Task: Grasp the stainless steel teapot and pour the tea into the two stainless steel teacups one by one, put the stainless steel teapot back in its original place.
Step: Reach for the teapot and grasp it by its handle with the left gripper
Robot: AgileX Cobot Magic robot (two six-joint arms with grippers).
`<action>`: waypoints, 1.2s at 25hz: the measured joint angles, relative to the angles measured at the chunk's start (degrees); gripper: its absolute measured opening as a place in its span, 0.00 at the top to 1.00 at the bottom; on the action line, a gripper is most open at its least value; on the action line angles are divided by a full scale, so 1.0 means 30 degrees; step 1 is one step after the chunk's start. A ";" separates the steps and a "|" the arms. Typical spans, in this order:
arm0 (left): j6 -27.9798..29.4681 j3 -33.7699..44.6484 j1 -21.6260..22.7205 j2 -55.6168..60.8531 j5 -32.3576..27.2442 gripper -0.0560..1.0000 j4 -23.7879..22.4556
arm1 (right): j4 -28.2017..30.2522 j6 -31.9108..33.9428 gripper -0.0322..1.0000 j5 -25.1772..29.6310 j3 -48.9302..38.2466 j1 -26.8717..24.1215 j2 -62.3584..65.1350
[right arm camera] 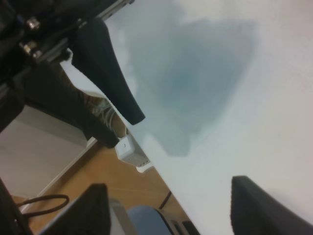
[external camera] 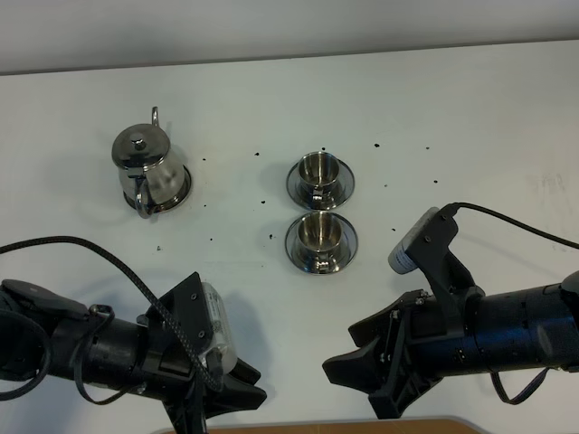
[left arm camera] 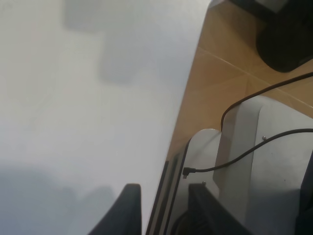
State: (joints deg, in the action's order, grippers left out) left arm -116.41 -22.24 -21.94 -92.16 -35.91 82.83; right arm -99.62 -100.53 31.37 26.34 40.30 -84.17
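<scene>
White tabletop (external camera: 470, 108) against pale wall, sprinkled with small dark specks (external camera: 262, 154) around the middle

Far left: stainless steel teapot (external camera: 145, 167), upright, lid on, seated on round steel disc (external camera: 185, 183). Spout toward far side, loop handle toward near side. Touched by neither arm, well apart from both

Centre, right of teapot: two teacups in a near-far line. Far teacup (external camera: 318, 169) on far saucer (external camera: 346, 183); near teacup (external camera: 318, 230) on near saucer (external camera: 349, 242). Saucers just beside each other, rims almost touching. Both cups upright. Cannot tell from above whether either holds any tea

Near left: left gripper (external camera: 257, 383), low over near edge of table, pointing right. From left wrist camera: left gripper (left arm camera: 164, 215) with fingers a little apart, narrow gap, nothing held between them; table edge and wooden floor (left arm camera: 215, 93) beyond. Black cable (external camera: 90, 249) looping over left arm

Near right: right gripper (external camera: 338, 351), pointing left toward left gripper, on near side of near teacup and clear of it. From right wrist camera: right gripper (right arm camera: 176, 210) with fingers spread wide, only bare white table between them. Grips nothing
</scene>
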 joint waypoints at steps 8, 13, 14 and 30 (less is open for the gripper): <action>0.0000 0.0000 0.0000 0.0000 0.0000 0.67 0.0000 | -0.0005 0.0000 0.45 0.0000 0.0000 0.0000 0.0000; 0.0000 0.0000 0.0000 0.0000 0.0000 0.67 0.0000 | -0.0005 0.0000 0.45 0.0000 0.0000 0.0000 0.0000; 0.0000 0.0000 0.0000 0.0000 0.0000 0.67 0.0000 | -0.0005 0.0000 0.45 0.0000 0.0000 0.0000 0.0000; 0.0019 0.0000 0.0000 0.0000 0.0000 0.67 0.0049 | -0.0746 0.0000 0.45 0.0131 0.0000 0.0000 0.0000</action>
State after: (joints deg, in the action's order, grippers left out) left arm -116.35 -22.24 -21.94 -92.16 -35.91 82.97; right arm -101.86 -100.53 31.76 26.34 40.30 -84.17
